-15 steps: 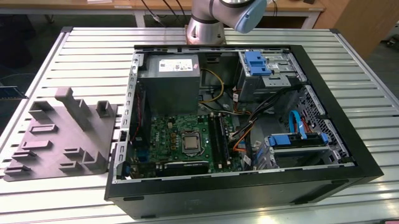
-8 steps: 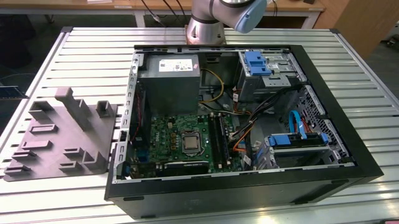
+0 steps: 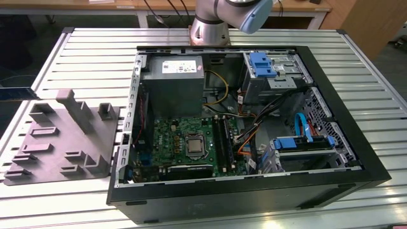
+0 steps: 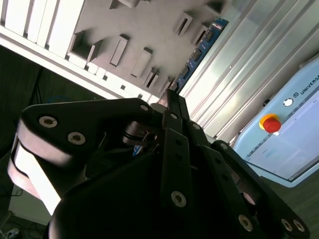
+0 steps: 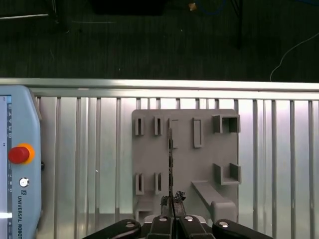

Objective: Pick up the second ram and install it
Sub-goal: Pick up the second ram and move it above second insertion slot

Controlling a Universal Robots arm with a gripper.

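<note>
**Ram in the fingers, tray beyond**

We are looking straight down the gripper point(image 5: 172, 203) in the first wrist view. Its fingers are pressing together on a thin, edge-on strip, and that is the second ram point(image 5: 171, 159). In the second wrist view we are catching the same gripper point(image 4: 169, 98) from the side, with its black linkage up close. There the second ram point(image 4: 197, 54) is showing its blue face and sticking straight out from the fingertips.

Just past the stick's far end the tray point(image 5: 199, 164), grey and slotted, is lying flat. The stick is not touching it. Under the tray the slatted metal table point(image 5: 79, 149) is spreading out. Off to one side of the hand a pale blue pendant point(image 5: 20, 124) with a red button point(image 5: 19, 154) is showing.

Farther off, in the exterior view, we are seeing the tray point(image 3: 64, 138) beside the open computer case point(image 3: 375, 167). The green motherboard point(image 3: 184, 129) is lying inside the case, and the arm point(image 3: 222, 19) is rising behind it.
</note>
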